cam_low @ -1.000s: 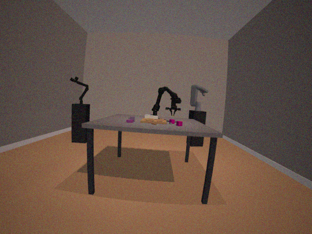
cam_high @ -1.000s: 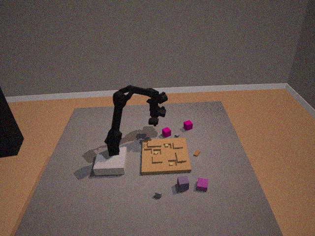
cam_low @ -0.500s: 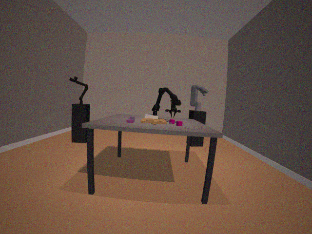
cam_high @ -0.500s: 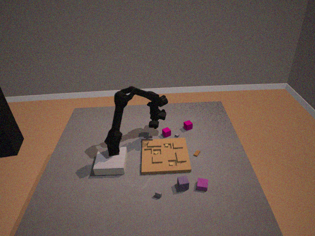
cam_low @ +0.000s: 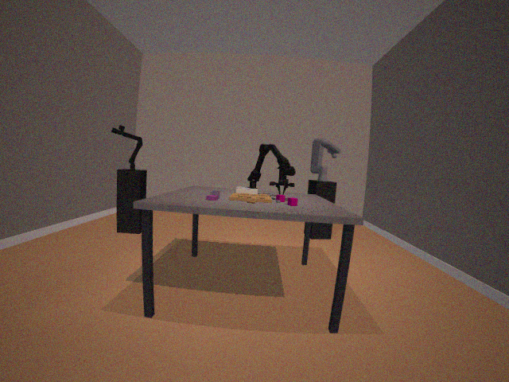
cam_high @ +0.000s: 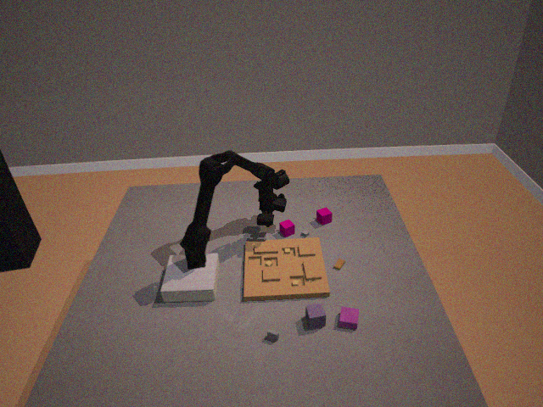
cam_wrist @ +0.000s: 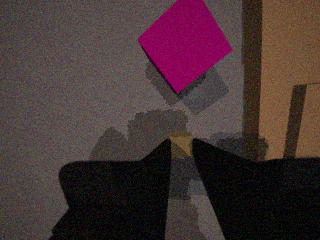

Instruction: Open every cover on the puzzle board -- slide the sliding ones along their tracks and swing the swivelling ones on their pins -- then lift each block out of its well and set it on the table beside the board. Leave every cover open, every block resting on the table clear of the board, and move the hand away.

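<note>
1) The gripper [cam_high: 265, 225] [cam_low: 281, 193] [cam_wrist: 180, 143] hangs above the table [cam_high: 219, 372] [cam_low: 246, 212] [cam_wrist: 50, 75], fingers pointing down, near the far left corner of the puzzle board [cam_high: 259, 289] [cam_low: 250, 198] [cam_wrist: 285, 45] in the top view; its jaws are pinching a small tan block [cam_wrist: 181, 144] at their tips

2) The board lies flat on the table, beside the arm's white base block [cam_high: 188, 287] [cam_low: 246, 190]; L-shaped and straight grooves mark its face, and pale shapes show in three recesses; whether those are blocks or bare well floors, I cannot tell, nor how every cover stands

3) Past the board's far edge, a magenta cube [cam_high: 287, 228] [cam_low: 280, 198] [cam_wrist: 185, 45] sits near the gripper, apart from its fingers; a second magenta cube [cam_high: 324, 215] [cam_low: 293, 201] stands farther right in the top view, with a little grey block [cam_high: 305, 233] between cube and board

4) A thin orange piece [cam_high: 339, 264] lies on the table just right of the board

5) On the near side rest a greyish purple block [cam_high: 315, 316], a lower pink-purple block [cam_high: 349, 318] [cam_low: 212, 197] and a small dark block [cam_high: 271, 337]; all three are off the board, apart from one another
</note>
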Robot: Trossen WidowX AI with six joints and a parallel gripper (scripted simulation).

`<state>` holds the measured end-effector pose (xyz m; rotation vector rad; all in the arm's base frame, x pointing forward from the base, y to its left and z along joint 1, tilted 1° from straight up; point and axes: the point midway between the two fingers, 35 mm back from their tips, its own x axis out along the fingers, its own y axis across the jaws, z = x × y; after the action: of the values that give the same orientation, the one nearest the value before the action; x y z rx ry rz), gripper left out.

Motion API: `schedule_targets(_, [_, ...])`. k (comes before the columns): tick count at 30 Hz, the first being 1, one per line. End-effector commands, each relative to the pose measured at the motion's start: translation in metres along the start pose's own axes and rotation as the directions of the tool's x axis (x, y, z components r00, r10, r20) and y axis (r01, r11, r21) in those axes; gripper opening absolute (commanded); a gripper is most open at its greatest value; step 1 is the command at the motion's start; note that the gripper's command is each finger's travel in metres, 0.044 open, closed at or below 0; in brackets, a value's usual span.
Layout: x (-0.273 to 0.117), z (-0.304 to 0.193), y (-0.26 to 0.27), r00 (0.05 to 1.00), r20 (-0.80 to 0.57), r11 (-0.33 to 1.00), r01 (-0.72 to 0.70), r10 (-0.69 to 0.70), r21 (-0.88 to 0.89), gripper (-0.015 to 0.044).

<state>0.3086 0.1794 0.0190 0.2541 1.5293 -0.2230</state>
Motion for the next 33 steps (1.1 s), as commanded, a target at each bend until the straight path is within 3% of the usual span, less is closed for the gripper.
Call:
schedule_targets(1, [0.009, -0.003, -0.003, 1.000, -0.011, 1.000, 0.009, -0.009, 0.004, 0.0080])
schedule_targets(22, [0.032, -0.006, -0.006, 1.000, -0.012, 1.000, 0.009, -0.009, 0.004, 0.0080])
schedule_targets(33, [0.030, -0.004, -0.004, 1.000, -0.005, 1.000, 0.006, -0.006, 0.000, 0.0369])
